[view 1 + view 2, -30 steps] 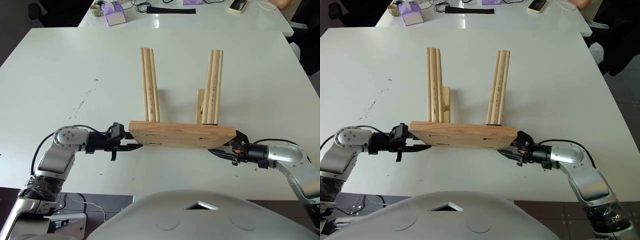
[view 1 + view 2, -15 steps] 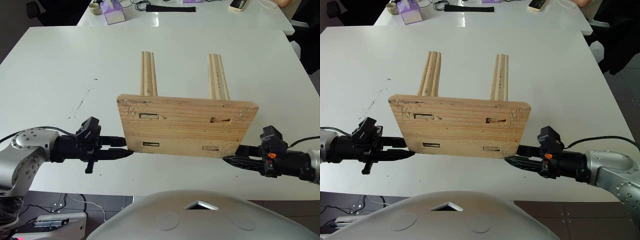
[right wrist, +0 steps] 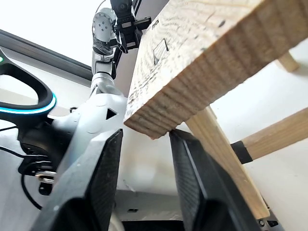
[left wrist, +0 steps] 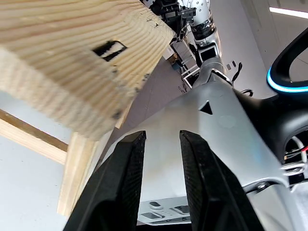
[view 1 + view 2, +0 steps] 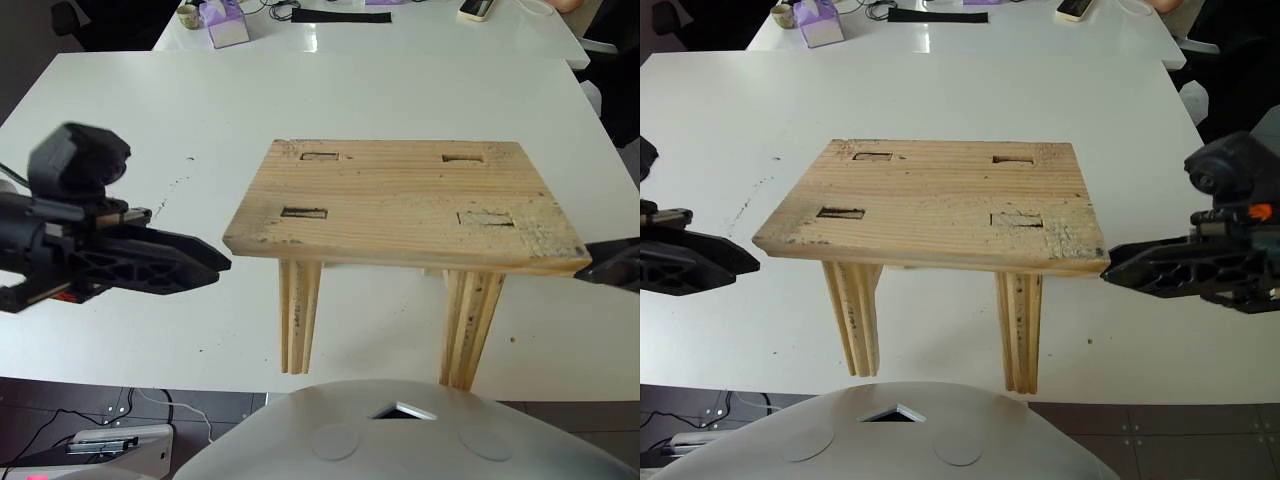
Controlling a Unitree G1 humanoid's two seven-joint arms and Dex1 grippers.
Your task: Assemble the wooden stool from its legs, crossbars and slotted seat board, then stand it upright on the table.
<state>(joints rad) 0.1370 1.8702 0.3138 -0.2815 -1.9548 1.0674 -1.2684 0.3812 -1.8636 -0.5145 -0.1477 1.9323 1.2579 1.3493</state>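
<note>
Wooden stool (image 5: 400, 200) – on its side 1 s ago – now held legs-down in the air near table (image 5: 150, 110) front edge, so task not done yet; L gripper (image 5: 215, 266) & R gripper (image 5: 1115, 270) flank its top corners, both jaws apart.

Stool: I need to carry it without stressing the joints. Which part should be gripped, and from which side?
Take the seat board by its two short ends, with the left gripper coming from the left and the right gripper from the right. The board overhangs the legs at both ends, so each end probably offers a flat slab that open fingers can close over without meeting a leg.
</note>
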